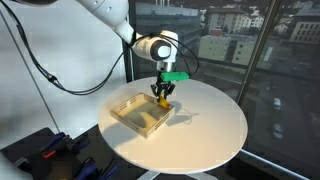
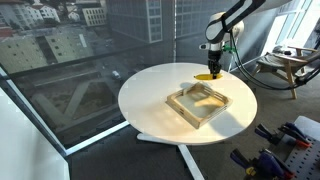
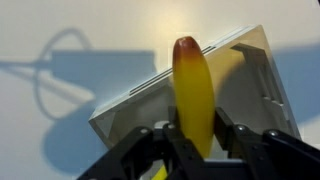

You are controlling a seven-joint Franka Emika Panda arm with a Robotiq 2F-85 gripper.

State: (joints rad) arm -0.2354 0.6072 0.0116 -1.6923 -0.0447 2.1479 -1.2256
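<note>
A yellow banana [image 3: 193, 92] with a reddish-brown tip sticks out between my black fingers [image 3: 228, 128] in the wrist view. My gripper [image 3: 196, 138] is shut on the banana. In both exterior views the gripper [image 1: 162, 96] [image 2: 213, 66] hangs well above the round white table, at the far edge of a shallow wooden tray [image 1: 128, 117] [image 2: 182, 105]. The banana [image 1: 163, 101] [image 2: 206, 76] shows as a yellow patch under the fingers. Below the banana in the wrist view lies the tray [image 3: 120, 105], its inside empty as far as I see.
The round white table [image 1: 205, 130] [image 2: 150, 100] stands beside large windows with city buildings outside. A green part [image 1: 176, 75] sits on the wrist. Black and blue gear [image 2: 275, 158] is fixed at the edge of a bench, and a chair [image 2: 285, 65] stands behind the table.
</note>
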